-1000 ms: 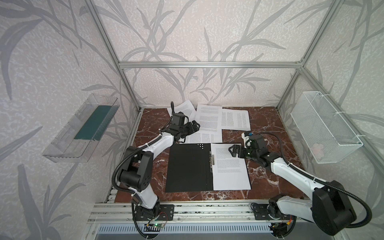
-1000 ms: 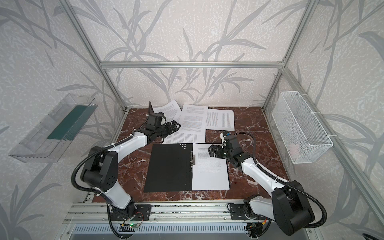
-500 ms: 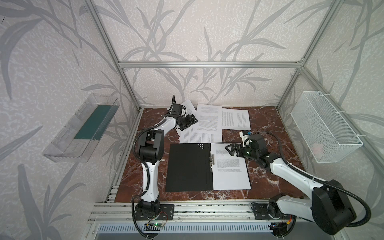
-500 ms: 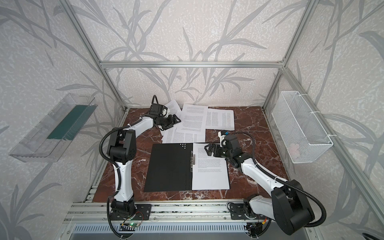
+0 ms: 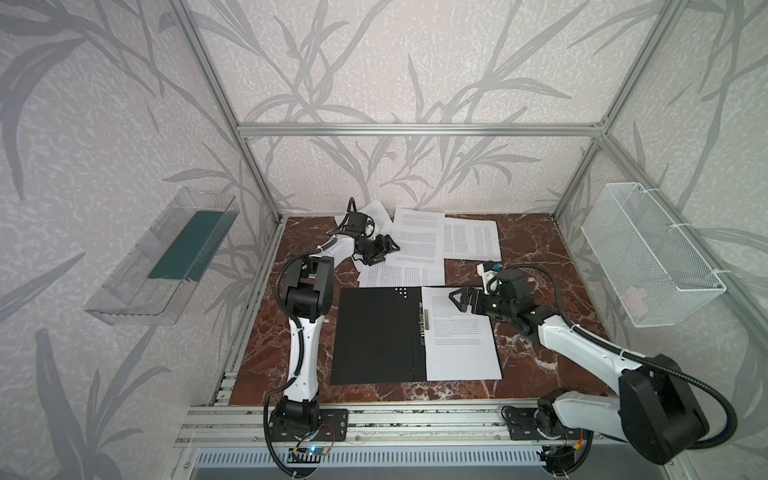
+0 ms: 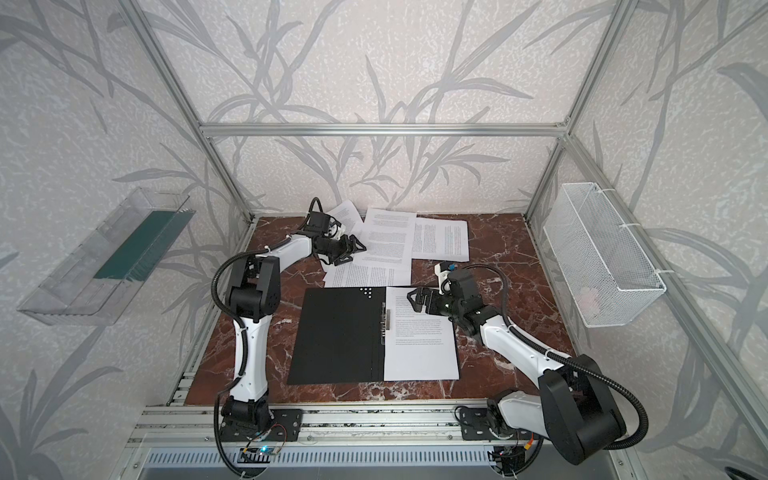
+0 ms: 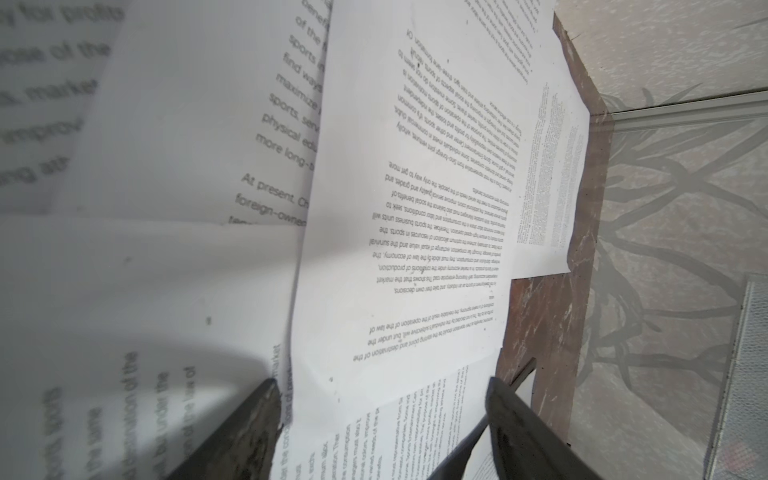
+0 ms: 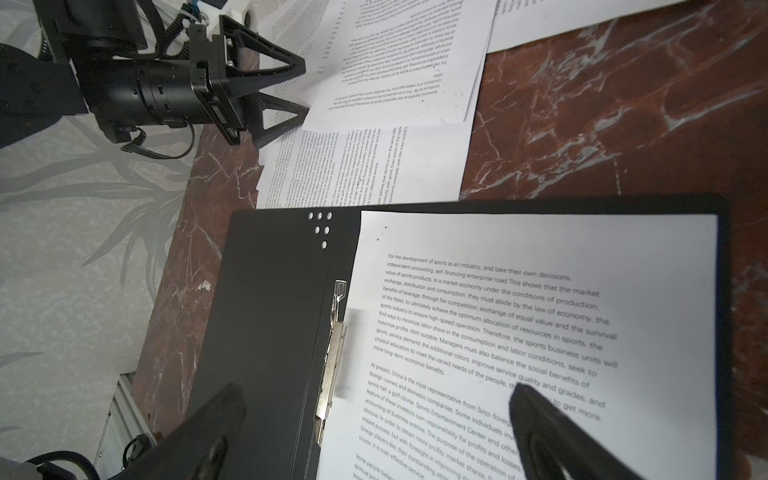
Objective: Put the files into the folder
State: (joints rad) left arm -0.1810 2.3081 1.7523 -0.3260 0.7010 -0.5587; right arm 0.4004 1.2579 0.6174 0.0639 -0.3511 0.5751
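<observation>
One folder [image 5: 376,332], perhaps five loose files [image 5: 419,237]

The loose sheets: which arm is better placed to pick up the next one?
Left: the left gripper is open at the loose sheets; the right gripper hovers over the folder.

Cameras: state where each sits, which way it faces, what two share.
Top views: high at the front, looking down at the table and back wall; left arm and right arm show.
Left wrist: low over the loose files, facing the right wall; left gripper fingertips show.
Right wrist: above the open folder, facing left; right gripper fingertips and the left gripper show.
Shared: both wrist views show the files.
</observation>
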